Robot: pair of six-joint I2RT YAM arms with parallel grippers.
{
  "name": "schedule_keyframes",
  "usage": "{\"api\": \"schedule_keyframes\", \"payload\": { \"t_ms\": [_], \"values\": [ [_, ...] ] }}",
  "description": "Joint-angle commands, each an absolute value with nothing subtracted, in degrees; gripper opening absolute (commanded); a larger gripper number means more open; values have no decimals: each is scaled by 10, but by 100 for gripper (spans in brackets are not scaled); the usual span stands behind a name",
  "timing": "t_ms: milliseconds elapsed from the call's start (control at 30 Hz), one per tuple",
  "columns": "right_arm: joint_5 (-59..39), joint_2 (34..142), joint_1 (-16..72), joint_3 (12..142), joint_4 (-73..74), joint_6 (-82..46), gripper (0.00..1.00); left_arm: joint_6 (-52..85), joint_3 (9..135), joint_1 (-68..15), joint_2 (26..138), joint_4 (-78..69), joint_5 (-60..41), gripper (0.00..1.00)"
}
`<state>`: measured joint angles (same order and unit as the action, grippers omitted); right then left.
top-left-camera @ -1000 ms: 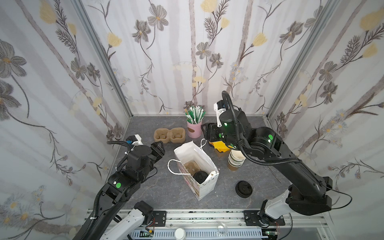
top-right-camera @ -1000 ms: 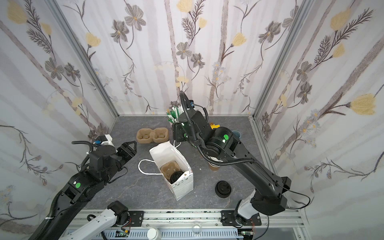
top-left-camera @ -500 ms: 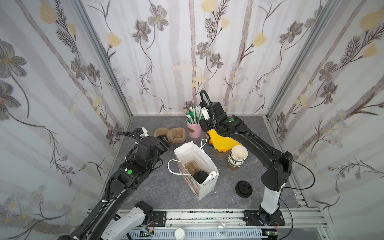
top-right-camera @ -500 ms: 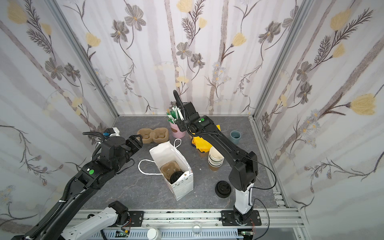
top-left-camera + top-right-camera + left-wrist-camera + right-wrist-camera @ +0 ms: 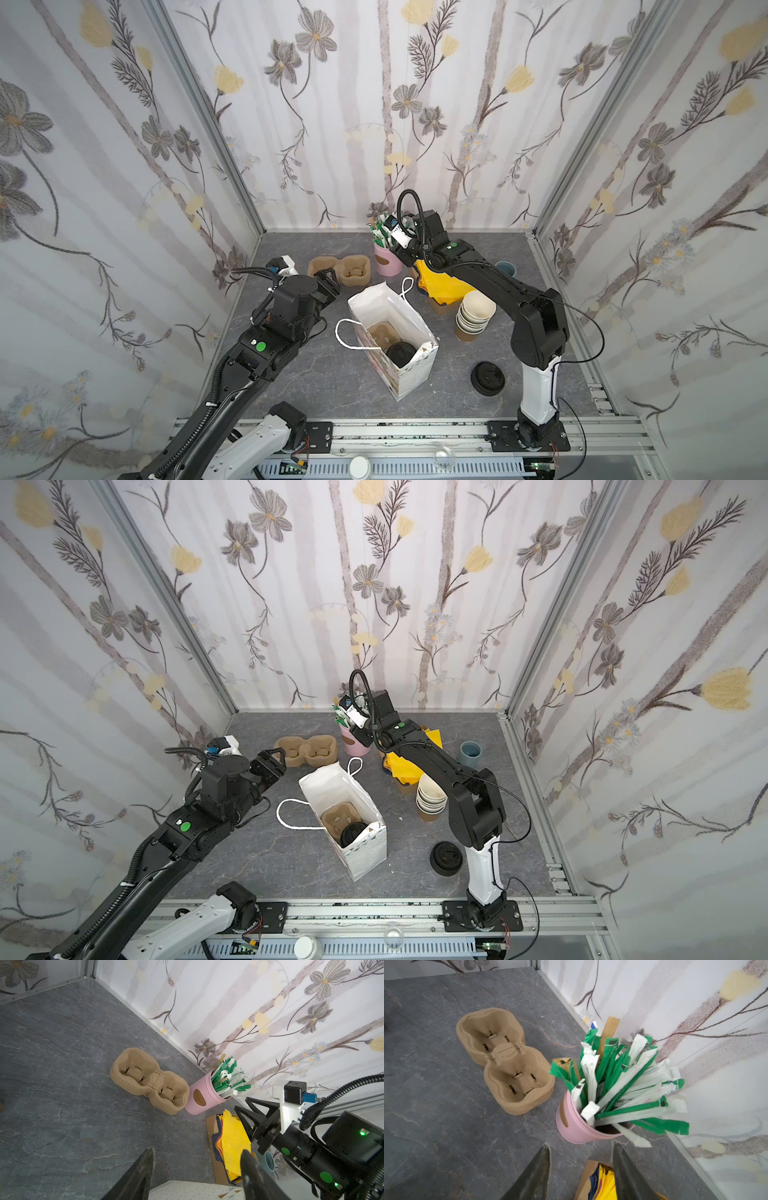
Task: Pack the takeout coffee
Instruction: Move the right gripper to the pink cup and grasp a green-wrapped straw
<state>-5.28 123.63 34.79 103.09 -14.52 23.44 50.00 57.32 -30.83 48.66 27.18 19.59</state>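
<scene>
Grey table [image 5: 332, 374], floral walls [image 5: 353, 124]. Coffee [image 5: 401, 353], lidded, in bag [image 5: 374, 303] mid-table: we judge it light, crushable; hold its side gently. Left gripper [image 5: 197, 1150] and right gripper [image 5: 581, 1145] spread, empty.

Coffee cup [image 5: 401, 353] sides hidden w/in paper bag [image 5: 411, 375]

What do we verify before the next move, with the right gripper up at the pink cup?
1. takeout coffee lidded, in the carrier inside the paper bag: ok.
2. paper bag upright, mouth open: ok.
3. right gripper open, nothing between the jaws: ok.
4. left gripper open, empty: ok.
5. right gripper lined up on a single packet in the pink cup: cannot tell.
</scene>
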Motion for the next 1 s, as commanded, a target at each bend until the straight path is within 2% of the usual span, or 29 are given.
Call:
{"api": "schedule_keyframes", "payload": {
  "t_ms": [0,267,333,433,733,967],
  "values": [
    [-68,1254,346,1045,-97,250,48,511,571,-307,486,251,206,66],
    [-87,1289,345,1072,-93,237,46,512,569,-304,483,252,200,66],
    [-70,1302,346,1085,-91,231,39,509,570,-305,482,252,200,66],
    [-64,1316,345,1101,-96,233,35,508,571,-304,481,252,199,66],
    [-58,1326,345,1105,-99,238,28,509,565,-301,471,252,201,66],
    [-51,1333,345,1117,-111,243,14,510,566,-301,468,252,200,66]
  ]
}}
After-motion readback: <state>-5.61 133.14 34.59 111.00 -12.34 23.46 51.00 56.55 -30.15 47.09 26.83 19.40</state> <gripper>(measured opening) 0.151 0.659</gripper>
